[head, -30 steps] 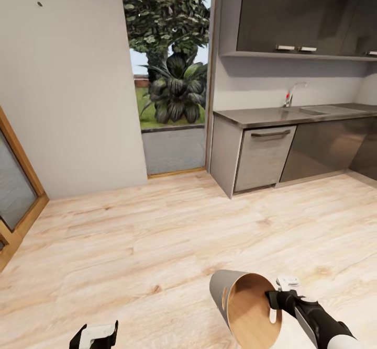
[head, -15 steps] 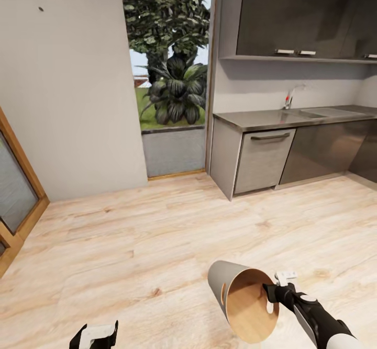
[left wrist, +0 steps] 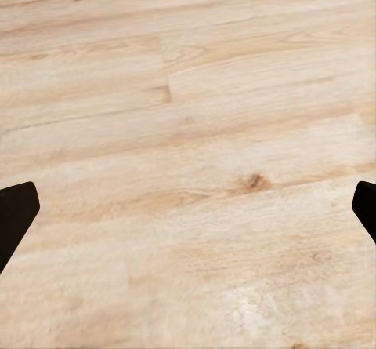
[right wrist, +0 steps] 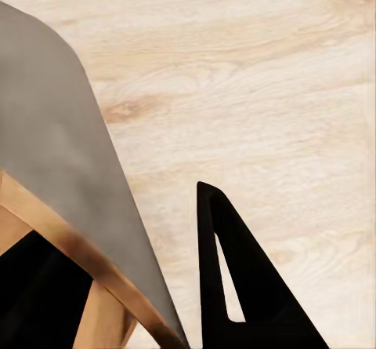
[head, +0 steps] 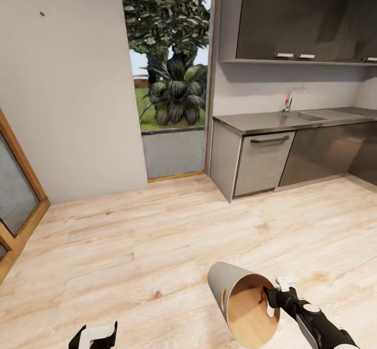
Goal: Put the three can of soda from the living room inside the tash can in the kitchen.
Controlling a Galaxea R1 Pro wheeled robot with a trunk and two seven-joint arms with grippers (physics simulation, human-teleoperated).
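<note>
The tash can [head: 220, 282], pale grey outside and orange-brown inside, hangs tilted above the wood floor with its mouth turned toward my head camera. My right gripper [head: 273, 299] is shut on its rim beside a handle hole. The right wrist view has the bin's grey wall [right wrist: 55, 129] and one black finger [right wrist: 227, 286] outside the rim. My left gripper [head: 94, 337] stands open low at the left, over bare floorboards, its fingertips [left wrist: 16, 216] wide apart. The soda cans are out of view. The visible part of the bin's inside holds nothing.
The kitchen's grey counter [head: 293, 120] with sink, dishwasher front [head: 262, 163] and dark upper cabinets [head: 303, 14] lies ahead on the right. A tall window with plants [head: 173, 77] is straight ahead. A wood-framed glass door [head: 15, 197] is at the left. Wood floor [head: 131, 234] stretches between.
The whole view has shifted slightly, so the camera moved. The bin stays in my right gripper and sits a little higher in the picture. The left gripper looks unchanged.
</note>
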